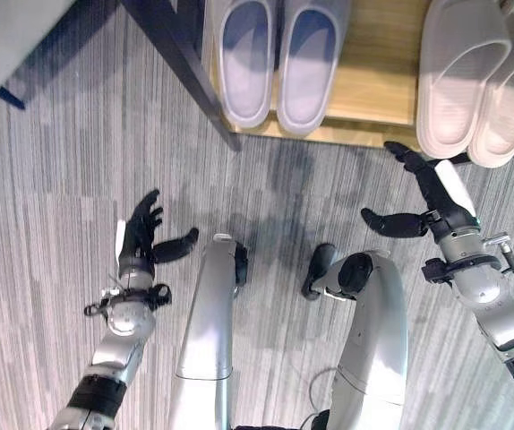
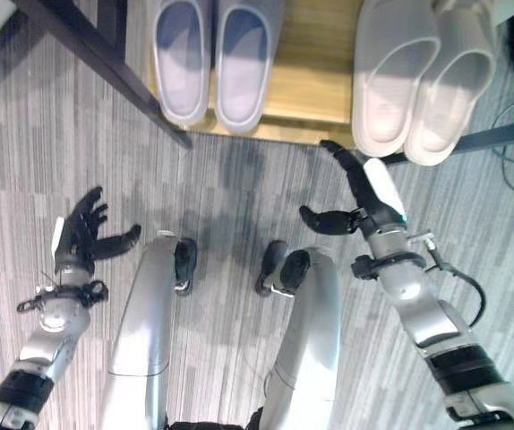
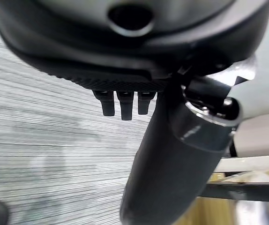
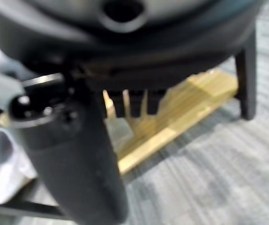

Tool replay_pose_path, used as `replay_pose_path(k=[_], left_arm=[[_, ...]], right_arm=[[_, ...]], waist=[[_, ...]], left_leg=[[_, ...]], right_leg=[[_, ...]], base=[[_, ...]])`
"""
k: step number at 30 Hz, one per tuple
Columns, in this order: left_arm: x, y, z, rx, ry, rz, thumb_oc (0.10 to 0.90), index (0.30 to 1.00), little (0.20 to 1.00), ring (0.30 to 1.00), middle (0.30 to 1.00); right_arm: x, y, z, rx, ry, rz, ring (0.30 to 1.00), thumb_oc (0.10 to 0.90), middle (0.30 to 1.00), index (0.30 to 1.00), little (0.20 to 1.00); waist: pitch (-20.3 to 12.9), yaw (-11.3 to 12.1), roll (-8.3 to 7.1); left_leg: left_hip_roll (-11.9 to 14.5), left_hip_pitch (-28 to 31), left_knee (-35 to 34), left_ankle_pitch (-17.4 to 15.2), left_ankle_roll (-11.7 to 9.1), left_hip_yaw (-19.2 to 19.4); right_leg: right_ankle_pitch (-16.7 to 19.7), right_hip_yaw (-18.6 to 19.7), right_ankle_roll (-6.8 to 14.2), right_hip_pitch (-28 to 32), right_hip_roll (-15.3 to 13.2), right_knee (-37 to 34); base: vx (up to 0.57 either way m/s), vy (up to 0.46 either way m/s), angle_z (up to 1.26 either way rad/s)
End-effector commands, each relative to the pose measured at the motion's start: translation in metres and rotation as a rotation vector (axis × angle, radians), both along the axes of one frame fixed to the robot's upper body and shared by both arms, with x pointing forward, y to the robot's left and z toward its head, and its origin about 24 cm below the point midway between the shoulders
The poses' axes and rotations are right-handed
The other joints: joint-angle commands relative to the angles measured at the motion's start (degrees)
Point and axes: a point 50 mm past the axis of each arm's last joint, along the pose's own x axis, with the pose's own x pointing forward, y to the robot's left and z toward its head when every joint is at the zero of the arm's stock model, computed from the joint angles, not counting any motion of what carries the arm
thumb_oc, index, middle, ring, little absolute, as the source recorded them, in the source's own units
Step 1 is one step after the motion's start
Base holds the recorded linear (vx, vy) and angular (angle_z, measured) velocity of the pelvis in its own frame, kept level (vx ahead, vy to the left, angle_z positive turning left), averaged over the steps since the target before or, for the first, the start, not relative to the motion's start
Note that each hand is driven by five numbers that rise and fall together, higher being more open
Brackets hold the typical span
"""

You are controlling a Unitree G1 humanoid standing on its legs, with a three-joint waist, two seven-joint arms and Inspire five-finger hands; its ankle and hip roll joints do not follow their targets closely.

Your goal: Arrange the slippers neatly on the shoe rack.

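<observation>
A pair of pale lilac slippers (image 1: 275, 58) stands side by side on the wooden shelf of the shoe rack (image 1: 378, 85), heels toward me. To its right a pair of pinkish-white slippers (image 1: 476, 85) lies close together, the heels hanging over the shelf's front edge. My right hand (image 1: 432, 202) hovers open over the carpet just in front of the pinkish pair, fingers straight, thumb out, holding nothing. My left hand (image 1: 141, 237) is open and empty over the carpet at the lower left, well away from the rack.
The rack's dark metal leg (image 1: 185, 63) slants down to the carpet left of the lilac pair. A grey piece of furniture (image 1: 11, 36) sits at the upper left. Grey striped carpet (image 1: 60, 161) lies in front of the rack.
</observation>
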Motion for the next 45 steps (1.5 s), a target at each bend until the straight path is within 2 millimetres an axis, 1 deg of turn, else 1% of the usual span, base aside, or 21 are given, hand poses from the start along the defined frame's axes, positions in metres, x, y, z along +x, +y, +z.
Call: replay_pose_path(k=[1, 4, 5, 8, 10, 11, 12, 16, 17, 18, 19, 21, 23, 24, 25, 28, 29, 30, 33, 38, 45], left_arm=[[-0.005, 0.0, 0.015, 0.051, -0.108, -0.02, 0.8, 0.9, 0.9, 0.9, 0.9], [-0.005, -0.006, 0.007, 0.042, -0.076, -0.041, 0.8, 0.9, 0.9, 0.9, 0.9], [-0.005, -0.005, 0.006, 0.042, -0.076, -0.04, 0.8, 0.9, 0.9, 0.9, 0.9], [-0.008, -0.01, -0.007, 0.044, -0.021, -0.066, 0.8, 0.9, 0.9, 0.9, 0.9], [-0.011, -0.013, -0.016, 0.043, 0.015, -0.091, 0.8, 0.9, 0.9, 0.9, 0.9], [-0.012, -0.016, -0.021, 0.043, 0.036, -0.111, 0.8, 0.9, 0.9, 0.9, 0.9], [-0.013, -0.018, -0.025, 0.042, 0.051, -0.12, 0.8, 0.9, 0.9, 0.9, 0.9], [-0.021, -0.019, -0.039, 0.055, 0.113, -0.155, 0.8, 0.9, 0.9, 0.9, 0.9], [-0.021, -0.019, -0.039, 0.055, 0.114, -0.155, 0.8, 0.9, 0.9, 0.9, 0.9], [-0.028, -0.018, -0.049, 0.055, 0.161, -0.17, 0.8, 0.9, 0.9, 0.9, 0.9], [-0.028, -0.018, -0.05, 0.055, 0.162, -0.17, 0.8, 0.9, 0.9, 0.9, 0.9], [-0.038, -0.015, -0.065, 0.057, 0.234, -0.182, 0.8, 0.9, 0.9, 0.9, 0.9], [-0.042, -0.013, -0.07, 0.055, 0.261, -0.182, 0.8, 0.9, 0.9, 0.9, 0.9], [-0.05, -0.01, -0.08, 0.059, 0.307, -0.189, 0.8, 0.9, 0.9, 0.9, 0.9], [-0.054, -0.009, -0.083, 0.056, 0.326, -0.19, 0.8, 0.9, 0.9, 0.9, 0.9], [-0.064, -0.006, -0.095, 0.056, 0.385, -0.187, 0.8, 0.9, 0.9, 0.9, 0.9], [-0.064, -0.006, -0.095, 0.056, 0.386, -0.187, 0.8, 0.9, 0.9, 0.9, 0.9], [-0.068, -0.006, -0.102, 0.057, 0.417, -0.181, 0.8, 0.9, 0.9, 0.9, 0.9], [-0.072, -0.007, -0.107, 0.061, 0.442, -0.181, 0.8, 0.9, 0.9, 0.9, 0.9], [-0.081, -0.009, -0.117, 0.084, 0.489, -0.19, 0.8, 0.9, 0.9, 0.9, 0.9], [-0.09, -0.014, -0.125, 0.098, 0.533, -0.218, 0.8, 0.9, 0.9, 0.9, 0.9]], right_arm=[[0.004, 0.006, 0.019, -0.021, -0.117, 0.012, 0.9, 0.8, 0.9, 0.9, 0.9], [0.008, 0.011, -0.007, 0.003, -0.04, -0.003, 0.9, 0.8, 0.9, 0.9, 0.9], [0.008, 0.011, -0.007, 0.004, -0.039, -0.002, 0.9, 0.8, 0.9, 0.9, 0.9], [0.007, 0.017, -0.044, 0.051, 0.07, -0.019, 0.9, 0.8, 0.9, 0.9, 0.9], [0.003, 0.023, -0.073, 0.099, 0.164, -0.035, 0.9, 0.8, 0.9, 0.9, 0.9], [0.0, 0.027, -0.095, 0.127, 0.231, -0.055, 0.9, 0.8, 0.9, 0.9, 0.9], [-0.003, 0.029, -0.107, 0.153, 0.271, -0.064, 0.9, 0.8, 0.9, 0.9, 0.9], [-0.017, 0.031, -0.142, 0.196, 0.394, -0.098, 0.9, 0.8, 0.9, 0.9, 0.9], [-0.017, 0.031, -0.142, 0.196, 0.395, -0.098, 0.9, 0.8, 0.9, 0.9, 0.9], [-0.025, 0.03, -0.153, 0.202, 0.435, -0.111, 0.9, 0.8, 0.9, 0.9, 0.9], [-0.025, 0.03, -0.153, 0.202, 0.436, -0.111, 0.9, 0.8, 0.9, 0.9, 0.9], [-0.036, 0.028, -0.17, 0.197, 0.511, -0.131, 0.9, 0.8, 0.9, 0.9, 0.9], [-0.041, 0.026, -0.177, 0.198, 0.541, -0.145, 0.9, 0.8, 0.9, 0.9, 0.9], [-0.05, 0.027, -0.188, 0.203, 0.59, -0.154, 0.9, 0.8, 0.9, 0.9, 0.9], [-0.054, 0.025, -0.194, 0.21, 0.616, -0.167, 0.9, 0.8, 0.9, 0.9, 0.9], [-0.066, 0.026, -0.205, 0.218, 0.668, -0.171, 0.9, 0.8, 0.9, 0.9, 0.9], [-0.066, 0.026, -0.205, 0.218, 0.668, -0.171, 0.9, 0.8, 0.9, 0.9, 0.9], [-0.071, 0.028, -0.212, 0.223, 0.701, -0.178, 0.9, 0.8, 0.9, 0.9, 0.9], [-0.077, 0.03, -0.219, 0.226, 0.731, -0.179, 0.9, 0.8, 0.9, 0.9, 0.9], [-0.097, 0.034, -0.241, 0.21, 0.841, -0.191, 0.9, 0.8, 0.9, 0.9, 0.9], [-0.109, 0.032, -0.252, 0.211, 0.902, -0.219, 0.9, 0.8, 0.9, 0.9, 0.9]], waist=[[-2.1, 0.4, 0.26], [-5.1, 0.2, 0.33], [-5.0, 0.2, 0.36], [-6.4, 0.2, 0.06], [-7.6, 0.4, -0.34], [-8.2, 0.5, -0.51], [-8.7, 0.6, -0.72], [-10.2, 1.2, -0.7], [-10.0, 1.2, -0.67], [-11.6, 1.4, -0.78], [-11.2, 1.4, -0.68], [-13.2, 1.6, -1.02], [-13.3, 1.7, -0.99], [-15.0, 2.0, -1.35], [-15.2, 2.1, -1.11], [-16.8, 2.1, -1.05], [-16.7, 2.1, -1.01], [-18.1, 2.2, -1.07], [-19.4, 2.1, -0.98], [-23.6, 2.2, -0.2], [-26.0, 1.5, 0.81]], left_leg=[[-3.0, -6.6, -9.5, 5.2, 0.3, -1.4], [-3.1, -5.5, -14.2, 7.9, 0.0, -2.2], [-3.2, -5.2, -14.4, 8.0, 0.0, -2.3], [-2.9, 0.1, -21.0, 10.3, -0.2, -2.7], [-2.6, 5.2, -26.2, 11.8, -0.5, -3.2], [-2.3, 9.9, -31.2, 13.4, -0.3, -4.3], [-1.9, 13.0, -34.4, 14.3, -0.2, -4.7], [-1.1, 23.5, -45.0, 17.4, 0.0, -6.1], [-1.0, 23.9, -45.4, 17.5, 0.0, -6.2], [-0.9, 29.7, -51.0, 19.0, -0.3, -6.3], [-0.8, 30.5, -51.5, 19.3, -0.3, -6.4], [-0.2, 39.1, -59.9, 21.3, -0.9, -6.4], [0.0, 42.6, -62.7, 22.3, -1.1, -6.5], [0.5, 48.6, -68.1, 23.5, -1.6, -6.7], [0.6, 51.2, -71.3, 26.1, -1.7, -6.8], [1.2, 59.4, -77.7, 27.8, -2.4, -7.1], [1.2, 59.7, -77.8, 27.9, -2.4, -7.1], [1.9, 63.5, -81.3, 28.6, -3.0, -7.0], [2.6, 67.1, -84.0, 29.2, -3.2, -6.3], [3.8, 75.4, -90.4, 30.6, -3.8, -5.5], [3.8, 79.2, -90.9, 29.9, -4.5, -4.3]], right_leg=[[3.3, -0.8, 1.3, 0.9, -0.2, -8.2], [4.7, -2.8, 1.3, 3.1, -0.3, -13.5], [4.8, -2.9, 1.3, 3.4, -0.3, -13.8], [6.3, -4.3, 1.5, 8.7, 0.0, -19.7], [7.4, -5.5, 1.5, 13.6, 0.4, -25.4], [8.1, -6.2, 1.5, 17.5, 0.7, -29.6], [9.0, -7.0, 1.8, 20.5, 0.9, -32.7], [11.5, -9.8, 3.0, 29.6, 1.8, -41.6], [11.7, -9.9, 3.0, 30.0, 1.8, -41.9], [12.6, -11.0, 3.4, 35.5, 2.4, -46.7], [12.8, -11.2, 3.4, 36.3, 2.5, -47.3], [14.1, -12.4, 4.0, 44.5, 3.4, -54.5], [15.1, -13.1, 4.2, 48.2, 3.7, -57.6], [15.9, -13.6, 4.6, 54.0, 4.9, -63.2], [18.4, -14.7, 4.5, 56.6, 5.1, -66.2], [19.9, -15.3, 5.2, 64.8, 6.7, -72.8], [20.0, -15.3, 5.2, 65.1, 6.8, -73.0], [20.7, -15.5, 6.0, 69.4, 7.8, -76.9], [21.3, -15.3, 6.4, 73.0, 8.6, -79.7], [22.4, -14.2, 7.3, 81.2, 10.3, -86.6], [23.1, -13.8, 7.6, 86.7, 10.7, -91.0]], base=[[-0.06, -0.005, 0.21], [-0.04, -0.008, 0.16], [-0.05, -0.019, 0.18], [-0.05, -0.031, 0.16], [-0.05, -0.081, 0.12], [-0.04, -0.099, 0.17], [-0.03, -0.081, 0.13], [0.03, -0.057, 0.07], [0.1, -0.066, 0.07], [0.06, -0.05, 0.08], [0.16, -0.102, 0.12], [0.16, -0.107, 0.12], [0.13, -0.094, 0.1], [0.08, -0.065, 0.03], [0.16, -0.099, -0.01], [0.13, -0.045, 0.03], [0.16, -0.072, 0.02], [0.16, -0.067, 0.01], [0.12, -0.052, 0.0], [0.16, -0.055, -0.07], [0.09, -0.026, -0.02]])
